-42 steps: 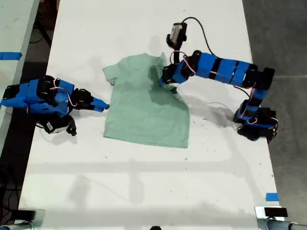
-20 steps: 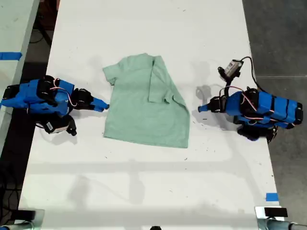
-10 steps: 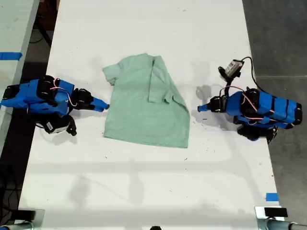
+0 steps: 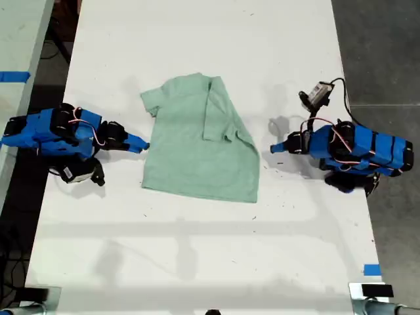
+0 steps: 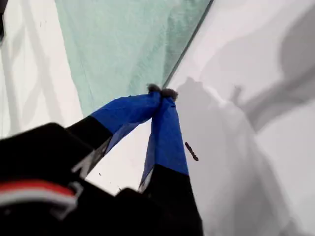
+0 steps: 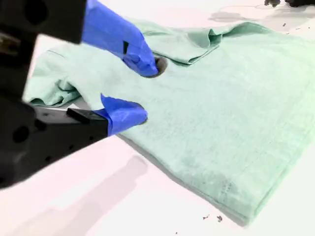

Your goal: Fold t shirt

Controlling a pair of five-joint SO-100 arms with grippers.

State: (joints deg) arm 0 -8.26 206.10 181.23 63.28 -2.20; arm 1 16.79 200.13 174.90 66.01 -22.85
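The pale mint-green t shirt (image 4: 197, 144) lies flat on the white table (image 4: 197, 249), and the sleeve on the exterior view's right is folded in over the body. My first gripper (image 4: 275, 149) rests on the table at the exterior view's right, a short gap from the shirt's edge. Its blue-taped tips (image 5: 161, 92) are shut on nothing, and the shirt (image 5: 128, 44) lies just beyond them. My second gripper (image 4: 141, 144) sits at the shirt's edge on the exterior view's left. It stands open (image 6: 141, 91), its jaws over the edge of the cloth (image 6: 221, 118) by the sleeve.
A small camera box on a cable (image 4: 318, 94) sticks up from the arm at the exterior view's right. Blue tape marks lie on a side table (image 4: 13, 76) and near the table's front corner (image 4: 371, 269). Dark specks dot the tabletop.
The arm at the exterior view's right, earlier stretched over the shirt at the sleeve, has let go and drawn back to the table's side. The sleeve now lies folded in. The other arm stayed still.
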